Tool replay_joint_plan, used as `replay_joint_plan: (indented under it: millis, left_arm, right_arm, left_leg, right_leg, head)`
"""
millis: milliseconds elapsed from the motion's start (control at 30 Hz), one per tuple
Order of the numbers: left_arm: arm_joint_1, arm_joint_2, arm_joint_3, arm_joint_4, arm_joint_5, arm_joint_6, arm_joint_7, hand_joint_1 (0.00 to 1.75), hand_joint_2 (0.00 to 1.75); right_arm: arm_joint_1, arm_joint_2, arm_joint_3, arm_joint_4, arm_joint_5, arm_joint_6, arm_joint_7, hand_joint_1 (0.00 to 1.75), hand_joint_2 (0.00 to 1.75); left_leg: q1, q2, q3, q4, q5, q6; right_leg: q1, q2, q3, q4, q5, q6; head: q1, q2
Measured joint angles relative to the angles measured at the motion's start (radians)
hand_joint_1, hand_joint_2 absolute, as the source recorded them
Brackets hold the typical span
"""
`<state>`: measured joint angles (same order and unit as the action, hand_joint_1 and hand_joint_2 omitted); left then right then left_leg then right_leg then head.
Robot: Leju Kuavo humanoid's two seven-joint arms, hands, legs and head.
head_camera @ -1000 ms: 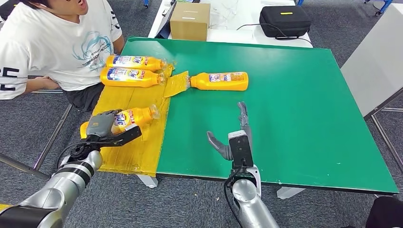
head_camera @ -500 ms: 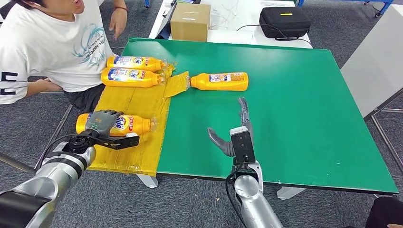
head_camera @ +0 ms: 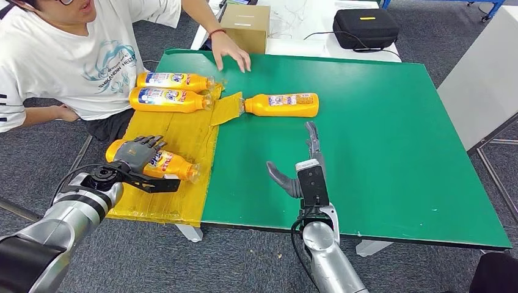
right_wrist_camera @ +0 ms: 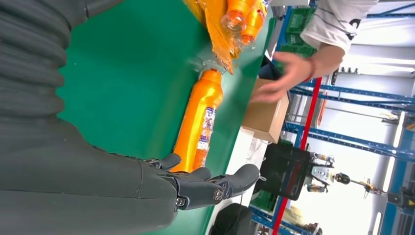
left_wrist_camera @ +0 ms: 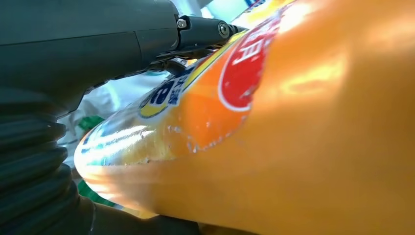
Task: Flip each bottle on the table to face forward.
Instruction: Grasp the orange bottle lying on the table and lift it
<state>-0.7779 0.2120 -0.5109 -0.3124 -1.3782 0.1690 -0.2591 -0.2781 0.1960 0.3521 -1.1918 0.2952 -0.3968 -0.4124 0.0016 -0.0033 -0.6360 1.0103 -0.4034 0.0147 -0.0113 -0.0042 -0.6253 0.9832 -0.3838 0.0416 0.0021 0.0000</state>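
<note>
Head view gives you the nearest bottle [head_camera: 166, 163] lying on the yellow sheet [head_camera: 177, 131] under your left hand [head_camera: 137, 152], whose fingers lie open across its body. Your right hand [head_camera: 299, 162] holds nothing, fingers spread over the green table [head_camera: 379, 140]. Just beyond its fingertips lies another bottle [head_camera: 283, 104]; two more bottles [head_camera: 171, 90] lie beyond your left hand.

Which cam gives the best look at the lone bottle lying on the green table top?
Head view: the lone bottle shows whole, lying on its side on the green table. Right wrist view has it partly behind the right robot hand. Left wrist view looks elsewhere.
</note>
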Motion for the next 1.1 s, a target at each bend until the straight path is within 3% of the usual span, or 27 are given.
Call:
replay_joint_plan:
  millis: [267,600,800,967,1100]
  left_arm:
    - [-0.009,0.000,-0.002,0.000,0.047,-0.018,-0.092,0.00,1.75]
    - [0.003,0.001,0.007,-0.019,0.220,-0.048,-0.282,0.00,1.75]
    - [0.066,0.014,0.066,-0.071,0.434,-0.080,-0.407,0.00,1.75]
    - [0.173,0.051,0.104,-0.203,0.763,-0.144,-0.437,0.00,1.75]
    - [0.242,0.074,0.111,-0.297,0.901,-0.160,-0.440,0.00,1.75]
  right_arm:
    - [-0.026,-0.007,-0.002,0.040,-0.001,0.045,0.001,0.00,1.75]
    - [-0.054,-0.012,-0.005,0.102,0.017,0.067,0.002,0.00,1.75]
    - [-0.062,-0.020,-0.005,0.131,0.028,0.067,0.004,0.00,1.75]
    - [-0.068,-0.031,-0.005,0.154,0.035,0.063,0.003,0.00,1.75]
    - [-0.072,-0.038,-0.005,0.171,0.052,0.059,0.007,0.00,0.00]
  left_leg:
    - [0.000,0.000,0.000,0.000,0.000,0.000]
    - [0.000,0.000,0.000,0.000,0.000,0.000]
    - [0.000,0.000,-0.001,0.000,0.000,0.000]
    - [0.000,0.001,-0.001,0.000,0.000,0.000]
    - [0.000,0.000,-0.002,0.000,0.000,0.000]
  right_leg:
    - [0.000,0.000,0.000,0.000,0.000,0.000]
    - [0.000,0.000,0.000,0.000,0.000,0.000]
    - [0.000,0.000,0.000,0.000,0.000,0.000]
    - [0.000,0.000,-0.001,0.000,0.000,0.000]
    - [0.000,0.000,-0.001,0.000,-0.001,0.000]
  head:
    - [0.000,0.000]
    - [0.000,0.000]
    - [0.000,0.000]
    - [0.000,0.000]
    - [0.000,0.000]
